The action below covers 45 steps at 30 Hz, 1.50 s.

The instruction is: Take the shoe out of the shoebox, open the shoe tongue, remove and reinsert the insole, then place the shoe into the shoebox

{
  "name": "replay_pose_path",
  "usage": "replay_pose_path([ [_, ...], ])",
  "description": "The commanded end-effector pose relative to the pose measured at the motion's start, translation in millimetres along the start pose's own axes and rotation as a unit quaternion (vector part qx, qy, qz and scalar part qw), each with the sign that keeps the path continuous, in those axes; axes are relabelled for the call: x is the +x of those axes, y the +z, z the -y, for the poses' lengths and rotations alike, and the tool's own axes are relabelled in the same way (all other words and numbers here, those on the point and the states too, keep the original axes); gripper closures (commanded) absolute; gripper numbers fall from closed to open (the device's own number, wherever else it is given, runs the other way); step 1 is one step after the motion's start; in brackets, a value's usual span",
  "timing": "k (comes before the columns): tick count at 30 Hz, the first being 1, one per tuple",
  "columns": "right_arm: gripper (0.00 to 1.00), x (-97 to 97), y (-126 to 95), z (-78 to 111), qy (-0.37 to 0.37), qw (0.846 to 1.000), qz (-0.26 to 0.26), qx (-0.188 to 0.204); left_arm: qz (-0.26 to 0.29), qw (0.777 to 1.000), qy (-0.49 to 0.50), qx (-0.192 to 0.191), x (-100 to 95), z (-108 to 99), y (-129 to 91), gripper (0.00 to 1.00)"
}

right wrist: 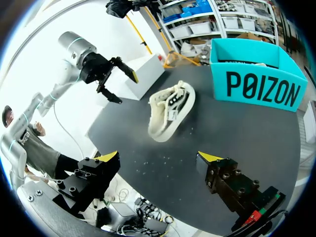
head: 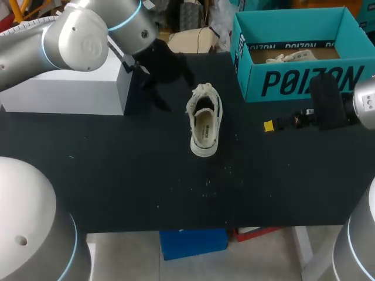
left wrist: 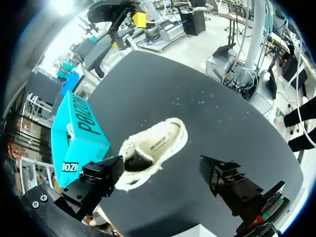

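Black table (head: 117, 175), head view: the shoe (head: 205, 126) lay at centre, outside the shoebox (head: 304, 82) at upper right, my left gripper (head: 176, 91) upper-left of it, my right gripper (head: 270, 124) to its right. Left wrist view: left gripper spread wide, empty, shoe between its fingers. Right wrist view: right gripper equally wide, empty, shoe well ahead. Opening the tongue (head: 204, 93) probably wanted one gripper pinching it, the other steadying the shoe.

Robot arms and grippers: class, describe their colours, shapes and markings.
The left arm and right arm are silver-grey tubes with rounded joints and light blue rings. The left gripper and right gripper are black and blocky, with two bolted fingers each and yellow tips.
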State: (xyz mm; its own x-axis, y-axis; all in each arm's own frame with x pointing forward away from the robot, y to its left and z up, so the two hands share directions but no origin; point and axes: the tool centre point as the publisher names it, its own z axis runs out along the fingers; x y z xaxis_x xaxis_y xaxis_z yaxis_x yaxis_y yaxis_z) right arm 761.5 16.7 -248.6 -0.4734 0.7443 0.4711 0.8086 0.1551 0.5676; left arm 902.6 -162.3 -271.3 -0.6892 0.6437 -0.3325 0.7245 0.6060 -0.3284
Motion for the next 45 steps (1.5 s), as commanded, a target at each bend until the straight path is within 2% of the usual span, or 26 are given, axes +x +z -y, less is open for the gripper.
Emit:
replay_pose_path([
  [1,0.0,0.4,1,-0.9,0.001,1.0,0.001,0.001,-0.019,1.0,-0.012,0.018,-9.6,-33,-3,0.0],
  [4,0.0,0.4,1,-0.9,0.001,1.0,0.001,0.001,-0.025,0.998,-0.048,0.041,-11.6,-56,-12,0.0],
  [6,0.0,0.4,1,-0.9,0.001,1.0,0.001,0.001,-0.033,0.997,-0.068,0.03,-10.8,-67,-17,0.0],
  [7,0.0,0.4,1,-0.9,0.001,1.0,0.001,0.001,-0.032,0.996,-0.078,0.037,-10.2,-71,-19,0.0],
  [13,0.0,0.4,1,-0.9,0.001,1.0,0.001,0.001,-0.022,0.986,-0.152,0.061,0.0,-83,-32,0.0],
  [16,0.0,0.4,1,-0.9,0.001,1.0,0.001,0.001,-0.017,0.978,-0.194,0.069,7.4,-81,-35,0.0],
  [19,0.0,0.4,1,-0.9,0.001,1.0,0.001,0.001,-0.007,0.971,-0.229,0.061,19.8,-73,-37,0.0],
  [23,0.0,0.4,1,-0.9,0.001,1.0,0.001,0.001,0.021,0.962,-0.266,0.051,38.6,-63,-39,0.0],
  [27,0.0,0.4,1,-0.9,0.001,1.0,0.001,0.001,0.048,0.952,-0.298,0.057,54.4,-57,-40,0.0],
  [33,0.0,0.4,1,-0.9,0.001,1.0,0.001,0.001,0.058,0.942,-0.328,0.038,73.7,-57,-40,0.0],
  [40,0.0,0.4,1,-0.9,0.001,1.0,0.001,0.001,0.058,0.942,-0.328,0.038,73.7,-57,-40,0.0],
  [43,0.0,8.4,20,-19.5,-0.034,0.997,0.007,0.069,0.058,0.942,-0.328,0.038,73.7,-57,-40,0.0],
  [45,0.0,16.7,44,-34.8,-0.035,0.991,0.03,0.126,0.058,0.942,-0.328,0.038,73.7,-57,-40,0.0],
])
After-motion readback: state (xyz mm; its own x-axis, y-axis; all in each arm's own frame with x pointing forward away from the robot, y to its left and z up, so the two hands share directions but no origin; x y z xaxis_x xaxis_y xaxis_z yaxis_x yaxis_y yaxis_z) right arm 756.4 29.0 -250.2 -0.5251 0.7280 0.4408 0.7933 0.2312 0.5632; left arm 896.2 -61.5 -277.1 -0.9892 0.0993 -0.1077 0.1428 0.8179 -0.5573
